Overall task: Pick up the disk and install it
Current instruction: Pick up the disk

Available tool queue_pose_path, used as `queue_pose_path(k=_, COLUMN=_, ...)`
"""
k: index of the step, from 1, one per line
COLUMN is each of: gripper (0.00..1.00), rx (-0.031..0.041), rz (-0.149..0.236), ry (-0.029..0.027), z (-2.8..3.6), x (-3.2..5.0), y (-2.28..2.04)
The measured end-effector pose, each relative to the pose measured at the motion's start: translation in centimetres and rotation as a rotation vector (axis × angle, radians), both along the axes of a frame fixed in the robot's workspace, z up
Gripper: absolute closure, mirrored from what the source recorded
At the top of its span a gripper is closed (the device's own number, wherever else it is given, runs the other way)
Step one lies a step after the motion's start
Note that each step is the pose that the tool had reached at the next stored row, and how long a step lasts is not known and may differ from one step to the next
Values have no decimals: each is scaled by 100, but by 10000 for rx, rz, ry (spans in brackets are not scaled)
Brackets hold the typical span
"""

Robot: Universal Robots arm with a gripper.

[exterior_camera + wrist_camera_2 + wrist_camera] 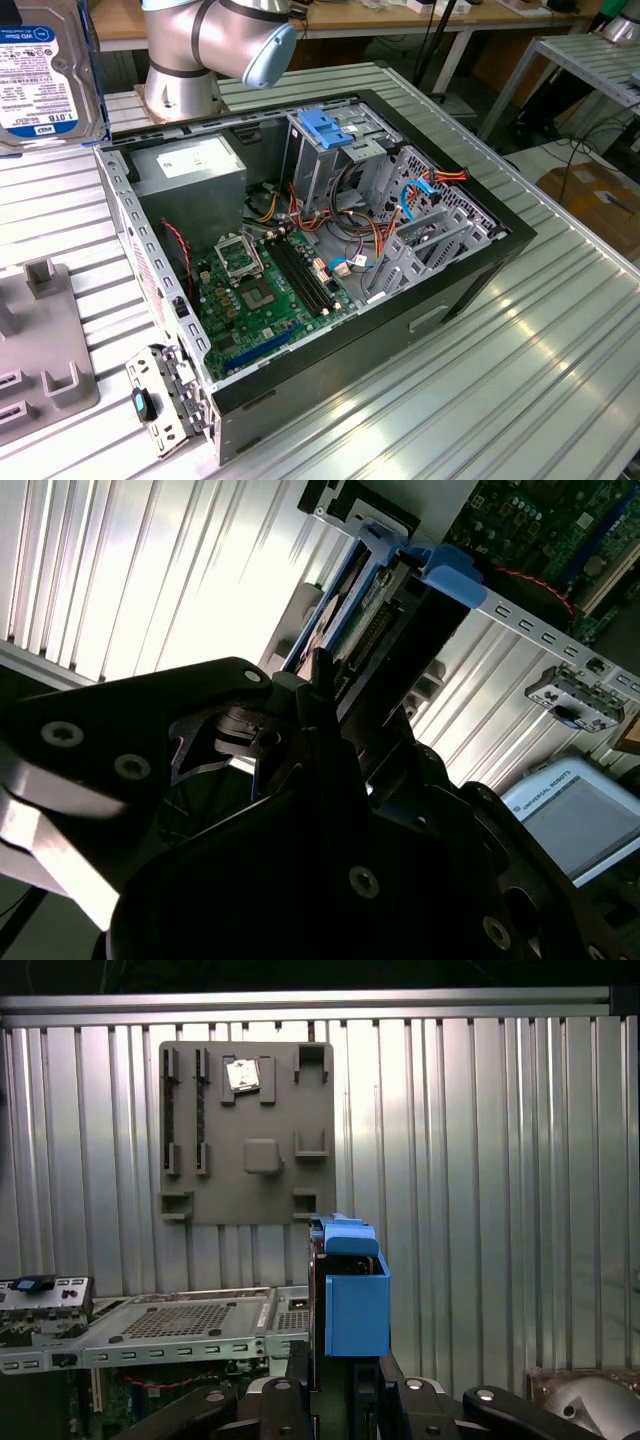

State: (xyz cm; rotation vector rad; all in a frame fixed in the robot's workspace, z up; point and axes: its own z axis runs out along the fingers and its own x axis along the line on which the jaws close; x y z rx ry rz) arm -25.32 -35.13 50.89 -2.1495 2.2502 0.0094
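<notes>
Blue plastic rails (356,1305) edge the disk (45,75), which stands upright out of the hand (345,1385). In both wrist views the hand is closed narrow on the disk's lower end, with the jaws, as far as I can judge, pressing its two flat faces. In the exterior view the disk hangs label-forward at the exterior view's left, above the ribbed metal desk (500,380) and right beside a corner of the open computer case (125,200).

Inside that case the cage (325,130) with the blue top stands near the grey power-supply box (190,165). Orange and blue cables (385,235) lie just beside the cage, over the green motherboard (260,290).

I judge the step in hand to be the carry toward the cage. The grip is on one end only, so the long free end works as a lever. Slow travel and gentle wrist turns suit it best.

The rails have to meet the cage's guides squarely. Any turning of the disk is therefore better settled out in open air than down among the cables. A path that goes high over the case's wall, then comes straight in line with the cage, seems least likely to snag a wire or knock the disk askew in the jaws.
</notes>
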Motion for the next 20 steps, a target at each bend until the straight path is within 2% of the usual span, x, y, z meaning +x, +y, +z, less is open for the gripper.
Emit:
queue_pose_path(k=13, gripper=65, rx=0, rz=0, ry=0, z=0, x=234, y=3)
queue_pose_path(k=20, gripper=65, rx=1, rz=0, ry=0, z=0, x=241, y=3)
